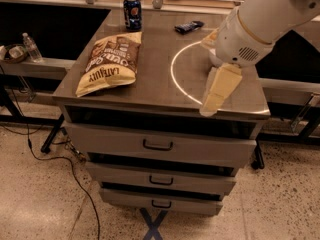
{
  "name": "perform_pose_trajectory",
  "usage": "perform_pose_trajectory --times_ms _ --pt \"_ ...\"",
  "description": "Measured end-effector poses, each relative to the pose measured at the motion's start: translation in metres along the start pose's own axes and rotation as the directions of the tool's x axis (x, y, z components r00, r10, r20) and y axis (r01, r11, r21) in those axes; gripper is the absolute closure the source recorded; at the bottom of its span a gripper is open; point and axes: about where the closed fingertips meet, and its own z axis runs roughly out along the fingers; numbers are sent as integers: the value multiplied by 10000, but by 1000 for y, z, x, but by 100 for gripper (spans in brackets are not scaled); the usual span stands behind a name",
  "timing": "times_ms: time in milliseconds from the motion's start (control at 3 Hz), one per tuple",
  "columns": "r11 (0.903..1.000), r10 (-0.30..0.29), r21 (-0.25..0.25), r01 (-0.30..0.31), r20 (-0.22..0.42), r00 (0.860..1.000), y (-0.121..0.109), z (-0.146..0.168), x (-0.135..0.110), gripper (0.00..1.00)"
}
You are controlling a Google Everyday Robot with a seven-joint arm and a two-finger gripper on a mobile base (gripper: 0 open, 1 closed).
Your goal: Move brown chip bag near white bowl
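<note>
The brown chip bag lies flat on the left part of the grey cabinet top, dark brown upper half, tan lower half. My gripper hangs over the right front of the top, well to the right of the bag and apart from it. The white arm reaches in from the upper right. The white bowl is hidden behind the arm. A thin white ring of light on the top curves out from under the arm.
A blue soda can stands at the back behind the bag. A small dark wrapper lies at the back middle. The cabinet has three drawers. A water bottle stands on a shelf at the left. Cables lie on the floor.
</note>
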Motion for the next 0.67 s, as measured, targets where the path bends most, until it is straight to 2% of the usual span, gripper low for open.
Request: perform_pose_trajectory --times_ms 333,667 --pt "10000 19 9 -19 64 10000 -1 2 -1 0" --pt "9997 203 91 -210 699 9973 -9 26 -16 0"
